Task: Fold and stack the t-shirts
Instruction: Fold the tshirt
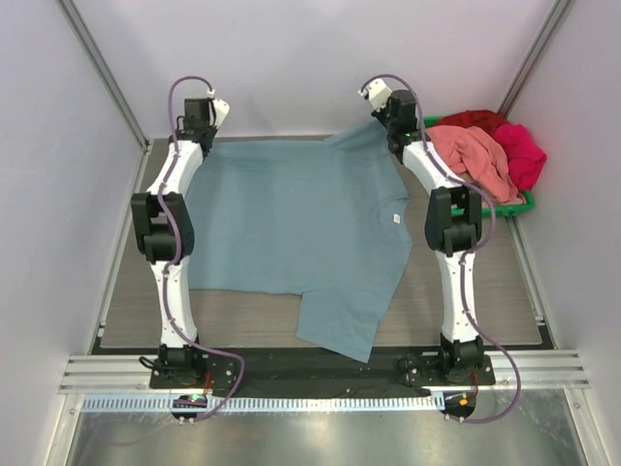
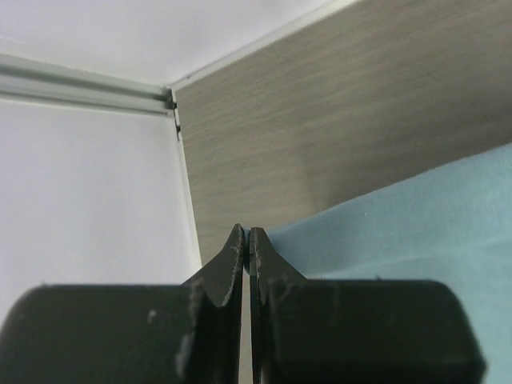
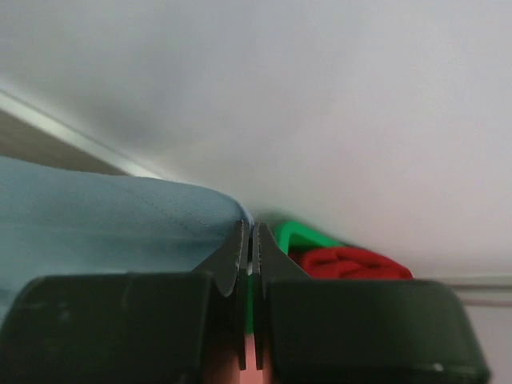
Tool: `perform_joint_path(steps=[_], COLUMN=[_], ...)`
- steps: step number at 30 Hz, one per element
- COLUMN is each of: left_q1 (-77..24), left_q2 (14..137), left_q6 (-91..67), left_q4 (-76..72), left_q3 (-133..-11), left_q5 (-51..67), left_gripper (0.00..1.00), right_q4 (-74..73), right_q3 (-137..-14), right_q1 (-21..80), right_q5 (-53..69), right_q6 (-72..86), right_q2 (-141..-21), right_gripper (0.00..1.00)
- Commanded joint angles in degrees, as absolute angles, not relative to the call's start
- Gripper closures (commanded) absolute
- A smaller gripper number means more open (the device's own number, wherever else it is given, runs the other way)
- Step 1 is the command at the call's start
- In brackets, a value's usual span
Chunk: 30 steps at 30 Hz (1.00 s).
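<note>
Left gripper [image 2: 246, 240] and right gripper [image 3: 250, 232] pinch the blue-grey t-shirt [image 1: 301, 223]; green bin [image 1: 527, 203] beside right.

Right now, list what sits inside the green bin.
A salmon-pink shirt heaped with a red shirt and a magenta shirt; the green bin floor and anything beneath are hidden.

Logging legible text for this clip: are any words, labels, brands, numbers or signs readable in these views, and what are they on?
No text can be read in any view.
White neck label on the blue-grey t-shirt: too small to read, and it cannot be told whether it bears print.
Green bin and table: no lettering visible.
</note>
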State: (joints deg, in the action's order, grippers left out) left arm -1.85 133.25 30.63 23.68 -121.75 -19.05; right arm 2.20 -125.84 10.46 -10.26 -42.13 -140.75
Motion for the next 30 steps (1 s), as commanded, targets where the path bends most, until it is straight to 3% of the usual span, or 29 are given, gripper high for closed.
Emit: perform_joint_path(steps=[1, 12, 30], left_q1=[-1.85, -1.23, 1.30], left_q2=[123.85, 115.93, 114.26], left_q6=[32.17, 33.40, 34.45], left_q4=[23.73, 23.90, 26.37], left_q3=[-116.56, -104.07, -99.32], left_q5=[-16.79, -16.79, -15.56], left_gripper=[1.00, 1.00, 1.00], right_q4=[1.33, -5.88, -12.83], right_q3=[-120.25, -101.52, -85.09], right_q1=[10.19, 11.69, 14.76], right_q5=[-10.99, -10.37, -9.14], right_q6=[-41.92, -41.22, -38.15], right_q2=[-126.68, -111.98, -98.27], right_gripper=[0.99, 0.99, 0.99])
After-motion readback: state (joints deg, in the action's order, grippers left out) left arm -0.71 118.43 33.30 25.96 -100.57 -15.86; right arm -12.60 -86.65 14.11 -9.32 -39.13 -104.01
